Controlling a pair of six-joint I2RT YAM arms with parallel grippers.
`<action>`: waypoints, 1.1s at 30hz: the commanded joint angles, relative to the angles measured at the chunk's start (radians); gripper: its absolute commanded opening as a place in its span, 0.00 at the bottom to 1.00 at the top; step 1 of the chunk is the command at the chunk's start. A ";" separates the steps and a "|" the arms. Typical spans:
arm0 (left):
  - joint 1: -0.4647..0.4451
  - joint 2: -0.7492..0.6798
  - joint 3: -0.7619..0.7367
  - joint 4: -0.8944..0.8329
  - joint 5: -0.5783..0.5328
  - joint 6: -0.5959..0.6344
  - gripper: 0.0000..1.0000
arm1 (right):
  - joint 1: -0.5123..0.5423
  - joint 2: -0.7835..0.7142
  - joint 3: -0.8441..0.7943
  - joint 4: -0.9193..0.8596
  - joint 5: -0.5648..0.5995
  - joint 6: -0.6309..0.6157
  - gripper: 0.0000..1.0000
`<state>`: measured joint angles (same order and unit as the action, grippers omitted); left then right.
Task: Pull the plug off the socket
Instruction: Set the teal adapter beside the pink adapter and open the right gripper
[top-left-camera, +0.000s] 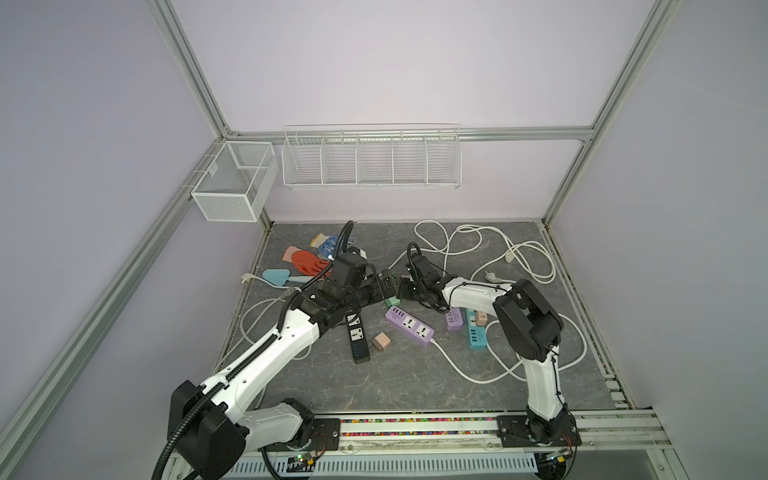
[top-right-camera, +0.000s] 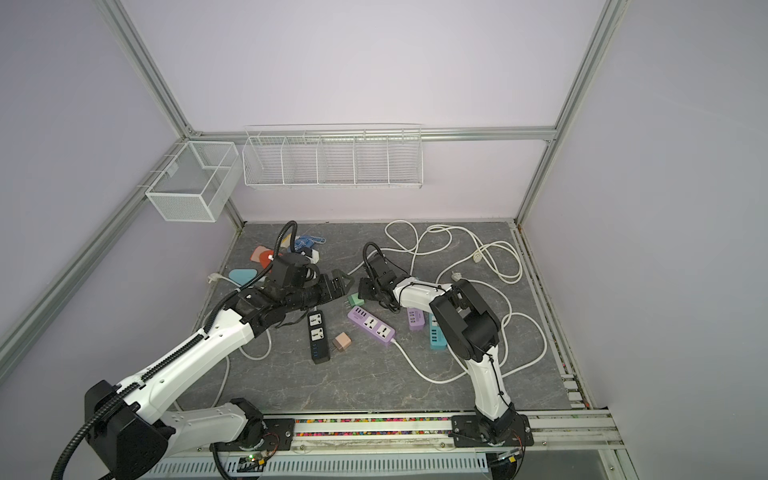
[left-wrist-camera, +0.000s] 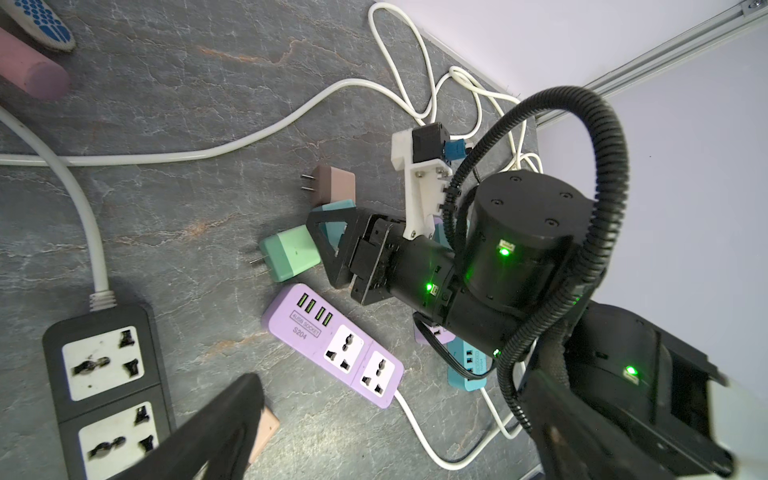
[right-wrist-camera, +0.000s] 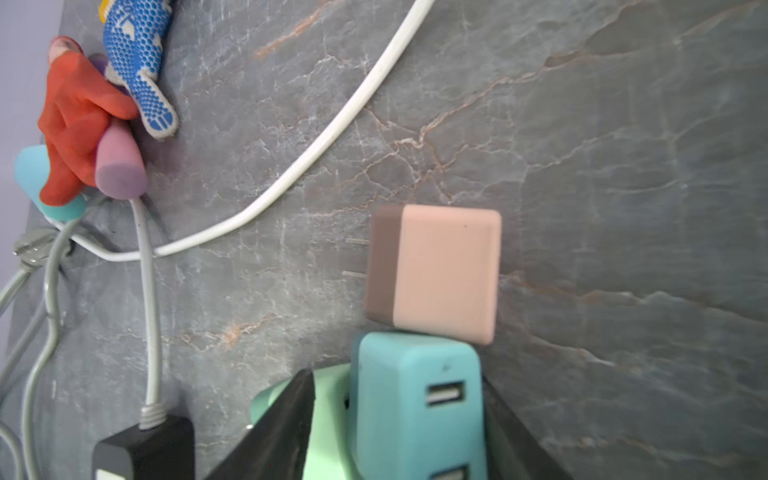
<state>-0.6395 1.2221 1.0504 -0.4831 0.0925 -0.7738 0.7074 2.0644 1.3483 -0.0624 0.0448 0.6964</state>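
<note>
White wire wall rack (top-left-camera: 371, 183), mesh basket (top-left-camera: 226, 205) beside; left gripper (top-left-camera: 390, 286) spread wide; right gripper (right-wrist-camera: 397, 376) parted around teal USB charger (right-wrist-camera: 415, 407), beside pink charger (right-wrist-camera: 440, 274).

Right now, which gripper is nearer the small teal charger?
Right. The right gripper straddles the teal charger, a finger on each side; the open left gripper hangs apart, beyond the mint plug.
</note>
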 joint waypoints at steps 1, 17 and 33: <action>0.006 -0.007 0.017 0.004 0.021 -0.002 0.99 | -0.010 -0.078 -0.028 -0.022 0.026 -0.012 0.66; 0.006 -0.074 -0.073 0.109 0.041 0.019 0.99 | -0.047 -0.289 -0.074 -0.122 0.034 -0.097 0.82; -0.079 0.069 -0.184 0.399 0.014 -0.070 0.99 | -0.090 -0.611 -0.194 -0.411 0.136 -0.249 0.93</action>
<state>-0.6960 1.2430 0.8490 -0.1516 0.1326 -0.8127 0.6285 1.4963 1.1736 -0.3847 0.1349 0.4973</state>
